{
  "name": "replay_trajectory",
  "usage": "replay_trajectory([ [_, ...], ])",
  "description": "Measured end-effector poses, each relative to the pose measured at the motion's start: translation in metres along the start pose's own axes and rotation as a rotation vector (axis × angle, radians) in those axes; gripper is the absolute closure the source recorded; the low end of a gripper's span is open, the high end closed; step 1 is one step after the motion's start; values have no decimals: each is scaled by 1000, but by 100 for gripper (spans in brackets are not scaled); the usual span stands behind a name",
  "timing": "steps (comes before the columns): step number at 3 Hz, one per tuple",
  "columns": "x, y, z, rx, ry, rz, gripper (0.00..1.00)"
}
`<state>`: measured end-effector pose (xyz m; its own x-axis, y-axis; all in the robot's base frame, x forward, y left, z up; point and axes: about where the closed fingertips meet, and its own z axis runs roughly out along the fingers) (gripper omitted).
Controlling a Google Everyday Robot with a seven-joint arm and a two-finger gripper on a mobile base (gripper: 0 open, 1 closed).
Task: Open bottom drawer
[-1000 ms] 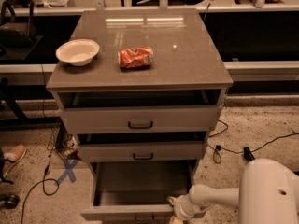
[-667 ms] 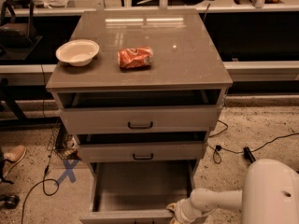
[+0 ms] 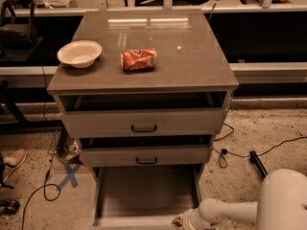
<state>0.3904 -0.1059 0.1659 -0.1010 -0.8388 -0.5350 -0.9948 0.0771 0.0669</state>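
the bottom drawer (image 3: 144,193) stands drawn far out at the foot of the cabinet (image 3: 192,61), its plain grey inside showing. the gripper (image 3: 178,220) sits at the drawer's front edge, toward the cabinet's right side; whether it grips anything cannot be told. on the cabinet's top rest a white bowl (image 3: 79,53) and a red can (image 3: 139,59).

Speckled floor (image 3: 268,123), black cables (image 3: 222,153) trailing, blue tape cross (image 3: 70,175) at left; long bench (image 3: 273,72) along back.
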Motion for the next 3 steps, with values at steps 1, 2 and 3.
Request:
replay_trajectory([
  [1,0,2,1,-3,-1,0,47],
  [2,-1,3,3,-6,-2,1,25],
  [3,-1,5,4,-9,-3,1,2],
])
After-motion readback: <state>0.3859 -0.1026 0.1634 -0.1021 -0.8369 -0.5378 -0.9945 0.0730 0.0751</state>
